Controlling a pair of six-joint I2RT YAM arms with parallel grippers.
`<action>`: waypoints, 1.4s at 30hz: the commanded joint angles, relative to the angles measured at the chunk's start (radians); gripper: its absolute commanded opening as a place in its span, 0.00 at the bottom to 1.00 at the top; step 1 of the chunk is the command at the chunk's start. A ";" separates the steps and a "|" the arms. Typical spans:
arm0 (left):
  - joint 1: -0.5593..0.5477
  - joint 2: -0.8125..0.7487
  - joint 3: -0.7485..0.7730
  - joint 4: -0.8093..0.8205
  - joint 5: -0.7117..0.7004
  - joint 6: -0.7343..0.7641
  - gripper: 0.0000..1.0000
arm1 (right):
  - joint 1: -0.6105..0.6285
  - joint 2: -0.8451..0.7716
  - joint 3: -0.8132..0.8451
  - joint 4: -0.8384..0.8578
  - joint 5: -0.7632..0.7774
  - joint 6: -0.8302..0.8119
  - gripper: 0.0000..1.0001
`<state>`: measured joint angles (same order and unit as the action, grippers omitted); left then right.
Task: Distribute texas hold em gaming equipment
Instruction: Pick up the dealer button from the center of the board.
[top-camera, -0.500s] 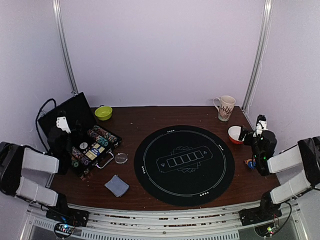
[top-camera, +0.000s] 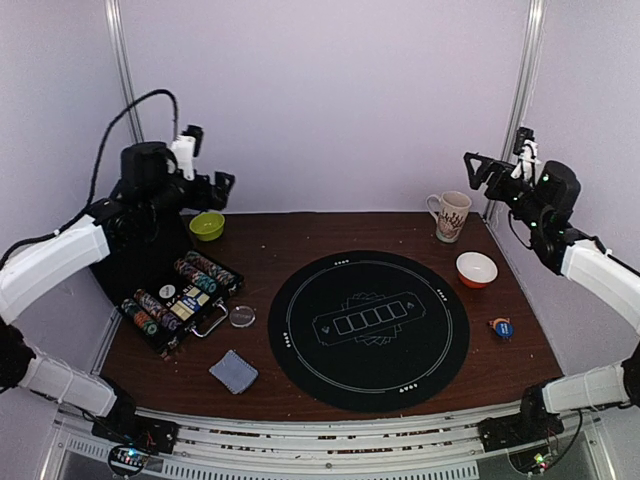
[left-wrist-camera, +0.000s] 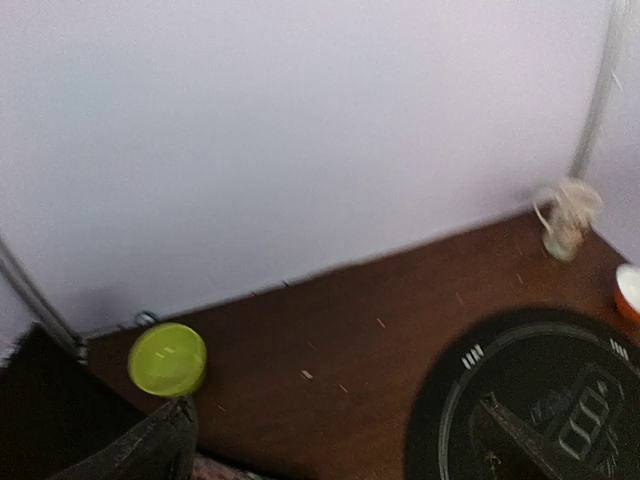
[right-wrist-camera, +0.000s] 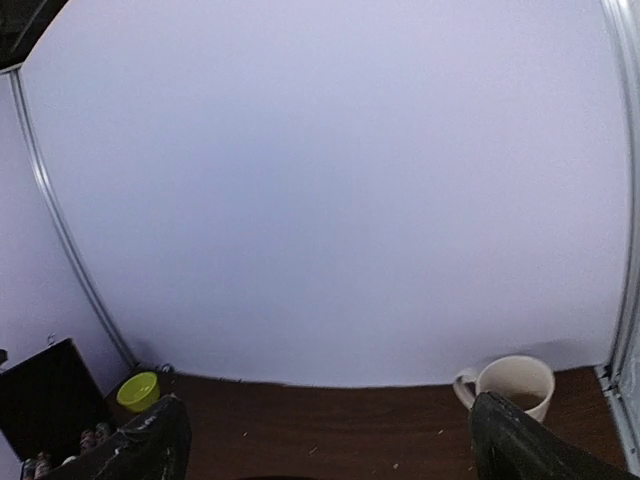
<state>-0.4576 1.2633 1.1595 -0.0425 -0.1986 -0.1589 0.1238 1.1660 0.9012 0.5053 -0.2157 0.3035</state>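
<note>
The brown counter (top-camera: 270, 235) carries a round black mat (top-camera: 320, 385) at centre. Left of the mat lie an open chip case (top-camera: 178, 292), a green bowl (top-camera: 207, 225), a clear disc (top-camera: 241, 316) and a folded cloth (top-camera: 233, 371). Right of the mat lie a patterned mug (top-camera: 452, 215), a red-and-white bowl (top-camera: 476, 268) and orange and blue discs (top-camera: 501, 327).

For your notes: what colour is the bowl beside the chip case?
Lime green bowl; left wrist view.

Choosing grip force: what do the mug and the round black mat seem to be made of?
Mug: likely glazed ceramic, smooth cream body with a dark printed pattern. Round mat: probably matte felt or rubber, flat black with white printed lines.
</note>
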 joint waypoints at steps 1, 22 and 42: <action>-0.148 0.173 0.097 -0.576 0.129 -0.006 0.98 | 0.157 0.059 0.113 -0.329 -0.060 -0.034 1.00; -0.092 0.639 0.085 -0.652 0.189 -0.066 0.90 | 0.434 0.242 0.253 -0.462 0.116 -0.165 1.00; -0.117 0.626 0.046 -0.726 0.226 -0.026 0.73 | 0.436 0.196 0.211 -0.401 0.142 -0.163 1.00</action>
<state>-0.5621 1.8999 1.2228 -0.6807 0.0330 -0.1955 0.5526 1.3895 1.1263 0.0677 -0.0879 0.1444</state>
